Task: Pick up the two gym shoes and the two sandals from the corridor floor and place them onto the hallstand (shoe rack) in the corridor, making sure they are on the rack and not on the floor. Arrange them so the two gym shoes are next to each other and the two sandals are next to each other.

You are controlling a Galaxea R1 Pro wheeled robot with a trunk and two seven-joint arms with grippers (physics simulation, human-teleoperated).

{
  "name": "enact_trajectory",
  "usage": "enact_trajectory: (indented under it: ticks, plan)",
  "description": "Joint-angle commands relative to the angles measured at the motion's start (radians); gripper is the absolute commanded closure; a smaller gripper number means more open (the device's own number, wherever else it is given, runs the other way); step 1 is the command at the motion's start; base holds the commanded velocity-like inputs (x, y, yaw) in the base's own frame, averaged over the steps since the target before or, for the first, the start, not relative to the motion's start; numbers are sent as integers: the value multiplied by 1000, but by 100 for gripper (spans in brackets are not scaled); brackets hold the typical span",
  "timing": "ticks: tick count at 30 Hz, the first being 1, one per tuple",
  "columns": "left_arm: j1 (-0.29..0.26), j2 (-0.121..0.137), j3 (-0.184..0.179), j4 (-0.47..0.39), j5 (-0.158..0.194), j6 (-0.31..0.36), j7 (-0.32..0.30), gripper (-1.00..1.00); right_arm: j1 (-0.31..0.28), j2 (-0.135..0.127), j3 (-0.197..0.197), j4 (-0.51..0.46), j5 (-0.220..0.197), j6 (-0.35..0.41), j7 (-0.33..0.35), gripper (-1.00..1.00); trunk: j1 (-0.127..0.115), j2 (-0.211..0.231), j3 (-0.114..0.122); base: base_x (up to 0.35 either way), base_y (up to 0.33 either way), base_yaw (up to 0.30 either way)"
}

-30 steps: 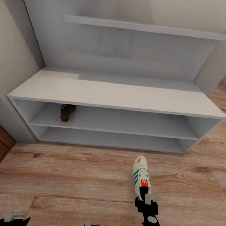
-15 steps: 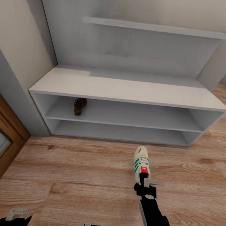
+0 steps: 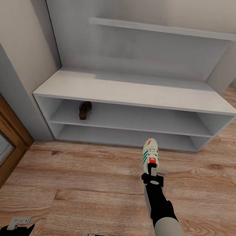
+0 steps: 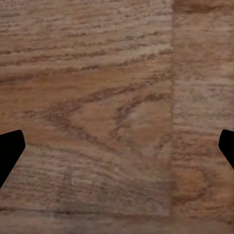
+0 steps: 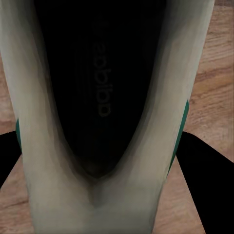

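A white gym shoe (image 3: 150, 156) with green stripes and a red tongue tag hangs toe-forward over the corridor floor (image 3: 88, 180), just in front of the hallstand (image 3: 135, 94). My right gripper (image 3: 153, 172) is shut on its heel; in the right wrist view the shoe's dark inside (image 5: 97, 87) sits between the fingers (image 5: 202, 165). One brown sandal (image 3: 84, 110) stands on the hallstand's upper shelf tier, near its left end. My left gripper (image 3: 19, 224) hangs low over bare floor planks (image 4: 117, 117), with its fingers (image 4: 9, 151) wide apart and nothing between them.
A long floating shelf (image 3: 169, 29) is fixed to the wall above the hallstand. A wooden door frame (image 3: 0, 144) with a glass panel stands at the left, beside a grey wall corner (image 3: 21, 95). Open floor stretches to the right of the shoe.
My right arm has stretched forward and carried the gym shoe closer to the hallstand's lower tier. The camera swung left earlier, then nearly settled. The left gripper stays put.
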Motion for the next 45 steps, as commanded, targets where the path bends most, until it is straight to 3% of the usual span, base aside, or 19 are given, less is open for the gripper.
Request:
enact_trajectory:
  ticks: [1,6,12,21,45]
  plan:
    - [-1,0,8,1,-9,-4,-5,-100,-25,1,-3,-2,9,41,1,100,0,0,-1,0,0,0]
    - [-1,-4,7,1,-10,-4,-5,-100,-86,1,-2,-3,10,84,-5,100,0,0,-1,0,0,0]
    - [-1,-14,4,-10,-15,-4,-6,-100,-141,1,-2,-2,9,90,-87,100,0,0,-1,0,0,0]
    - [-1,-13,3,-10,-15,-3,-6,-100,-145,1,-1,-2,9,90,-94,100,0,0,-1,90,0,0]
    - [-1,-13,5,-6,-16,-3,-6,-100,-145,1,0,-12,9,90,-94,100,0,0,-1,326,-21,0]
